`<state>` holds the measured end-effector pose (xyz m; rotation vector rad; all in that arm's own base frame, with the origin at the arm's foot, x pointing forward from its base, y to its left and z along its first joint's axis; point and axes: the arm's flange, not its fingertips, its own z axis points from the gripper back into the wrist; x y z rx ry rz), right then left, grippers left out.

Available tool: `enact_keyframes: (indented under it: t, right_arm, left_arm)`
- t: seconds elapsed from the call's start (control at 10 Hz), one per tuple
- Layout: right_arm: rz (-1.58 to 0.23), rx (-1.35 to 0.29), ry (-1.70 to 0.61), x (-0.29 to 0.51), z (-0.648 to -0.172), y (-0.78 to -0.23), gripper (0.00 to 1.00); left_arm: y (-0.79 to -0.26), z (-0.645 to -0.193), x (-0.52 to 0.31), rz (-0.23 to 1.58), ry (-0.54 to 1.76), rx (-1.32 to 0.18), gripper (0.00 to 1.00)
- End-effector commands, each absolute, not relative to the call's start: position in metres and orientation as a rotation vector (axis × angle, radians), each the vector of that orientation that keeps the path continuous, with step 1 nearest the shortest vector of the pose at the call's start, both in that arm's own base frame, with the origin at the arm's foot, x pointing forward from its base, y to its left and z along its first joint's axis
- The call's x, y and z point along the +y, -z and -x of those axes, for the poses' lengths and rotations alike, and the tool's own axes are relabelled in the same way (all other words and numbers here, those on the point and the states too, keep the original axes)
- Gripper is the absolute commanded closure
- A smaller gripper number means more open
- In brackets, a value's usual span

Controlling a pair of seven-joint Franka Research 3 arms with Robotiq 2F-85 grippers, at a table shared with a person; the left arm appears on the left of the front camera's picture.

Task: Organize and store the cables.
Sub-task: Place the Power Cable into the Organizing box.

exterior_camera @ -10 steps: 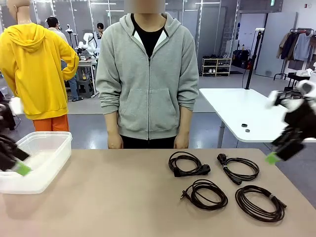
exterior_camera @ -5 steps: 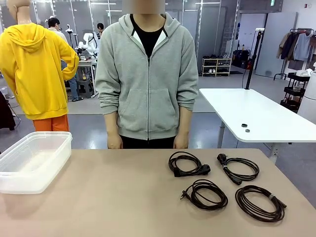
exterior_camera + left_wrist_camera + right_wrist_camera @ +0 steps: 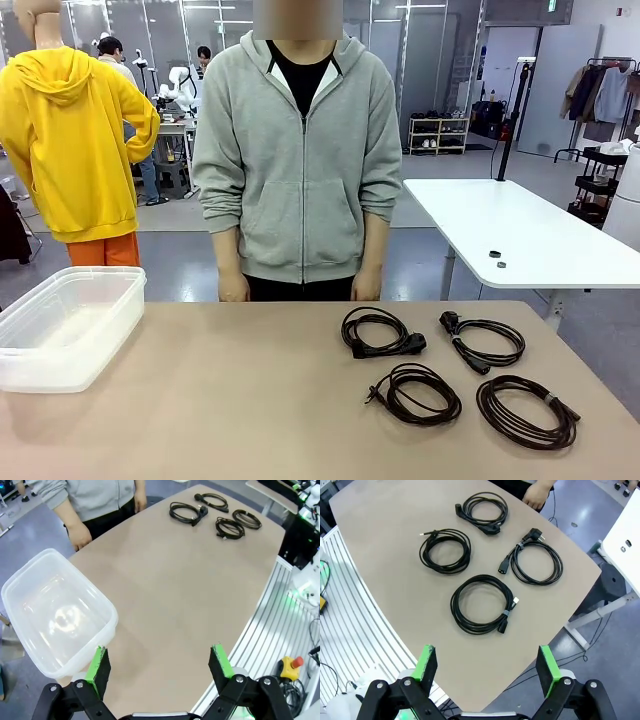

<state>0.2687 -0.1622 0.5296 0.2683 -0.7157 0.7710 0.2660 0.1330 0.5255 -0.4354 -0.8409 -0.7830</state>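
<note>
Entry: four cables (image 3: 405, 345), each a flat round coil, grouped on the right half of the table (image 3: 250, 400), well apart from the clear container (image 3: 60, 375) at its left edge. We judge storing not yet begun, as the container holds none. Left gripper (image 3: 159, 652) and right gripper (image 3: 486, 652): jaws spread wide, gripping nothing, high above the table. The next move, we think, is to descend onto one coil's rim. The coils have no marked long axis; one near coil's plug tip points toward the container.
</note>
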Motion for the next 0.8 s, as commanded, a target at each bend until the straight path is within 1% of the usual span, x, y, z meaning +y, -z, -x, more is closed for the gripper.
enact_keyframes:
  t: [0.0, 0.7]
  right_arm:
    - [-0.258, -0.718, -0.784, -0.1621, -0.2688, -0.5310, 0.00]
    - [-0.258, -0.718, -0.784, -0.1621, -0.2688, -0.5310, 0.00]
  left_arm:
    - [-0.5257, -0.2668, 0.1306, 0.442, 0.803, -0.839, 0.00]
    - [-0.5257, -0.2668, 0.1306, 0.442, 0.803, -0.839, 0.00]
